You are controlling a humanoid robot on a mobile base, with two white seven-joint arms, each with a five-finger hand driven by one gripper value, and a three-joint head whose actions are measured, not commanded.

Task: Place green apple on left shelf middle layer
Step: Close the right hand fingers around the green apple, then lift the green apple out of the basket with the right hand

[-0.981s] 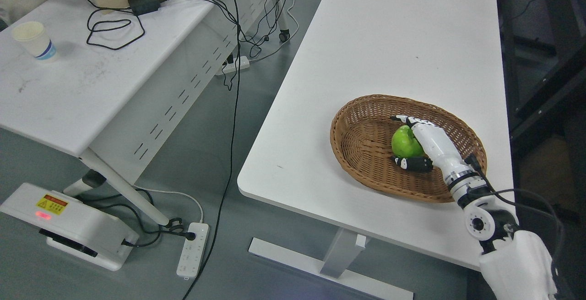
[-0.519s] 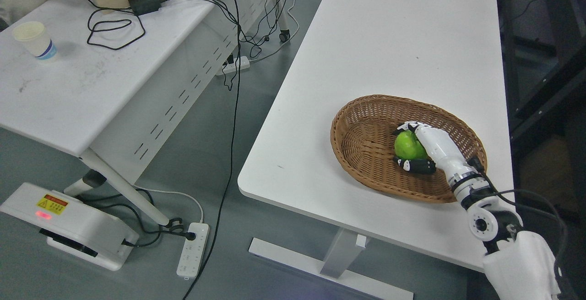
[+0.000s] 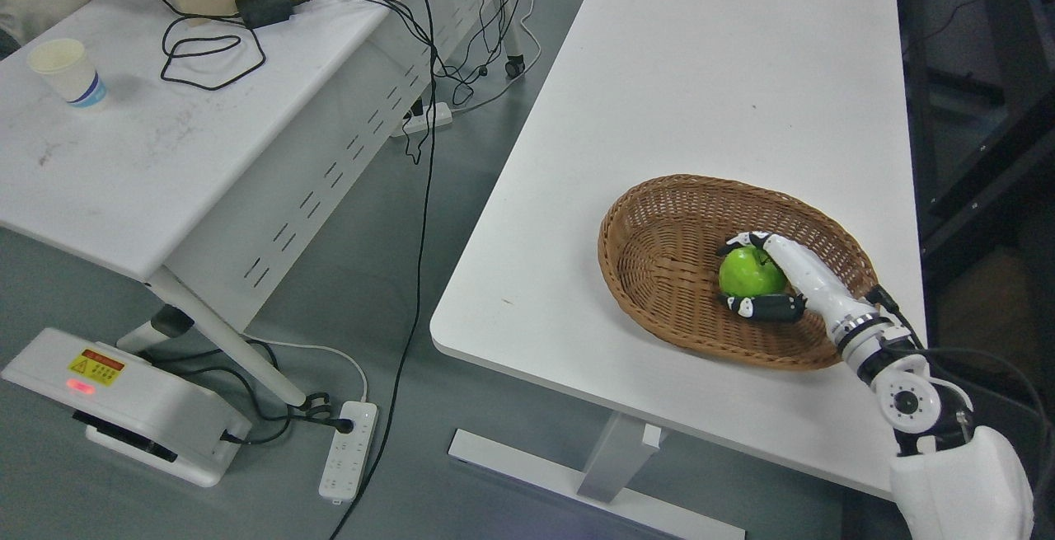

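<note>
A green apple (image 3: 747, 274) lies inside a brown wicker basket (image 3: 659, 251) on the white table (image 3: 700, 70). My right hand (image 3: 742, 274) reaches in from the lower right and is shut on the apple, fingers curled over its far side and the black thumb pressed under its near side. The white forearm hides the apple's right flank. No shelf shows in the head view, and the left arm is out of sight.
A second white desk (image 3: 124, 161) at left carries a paper cup (image 3: 66, 72), a black adapter (image 3: 264, 6) and loose cables. Cables hang into the floor gap between the tables. A white device (image 3: 124, 404) and a power strip (image 3: 350, 449) lie on the floor.
The fingers have closed around the apple, and hand and apple have shifted slightly right and toward the basket's near side. The camera has also shifted a little.
</note>
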